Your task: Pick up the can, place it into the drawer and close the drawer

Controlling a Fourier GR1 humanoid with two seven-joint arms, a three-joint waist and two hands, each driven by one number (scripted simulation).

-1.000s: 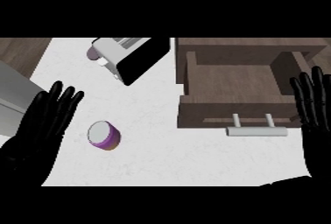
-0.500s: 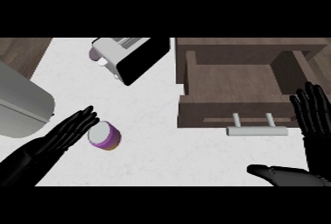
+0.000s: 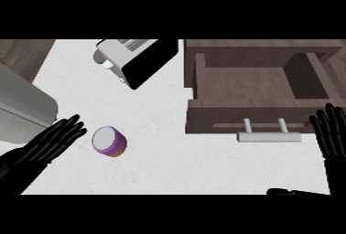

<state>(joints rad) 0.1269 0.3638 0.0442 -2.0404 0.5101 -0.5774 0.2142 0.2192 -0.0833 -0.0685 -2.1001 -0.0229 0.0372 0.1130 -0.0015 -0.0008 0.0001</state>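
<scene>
**Can just right of left hand's fingertips**

The purple can (image 3: pixel 109 141) stood upright on the white counter (image 3: pixel 169 151). Left hand (image 3: pixel 55 142), fingers straight and holding nothing, was nearest. Right hand (image 3: pixel 330 131) rested open beside the open drawer (image 3: pixel 251 119).

— What do the hands look like?
— The left hand (image 3: pixel 49 145) and right hand (image 3: pixel 332 132) are both matte black, with long slim segmented fingers (faint ridges along them).
</scene>
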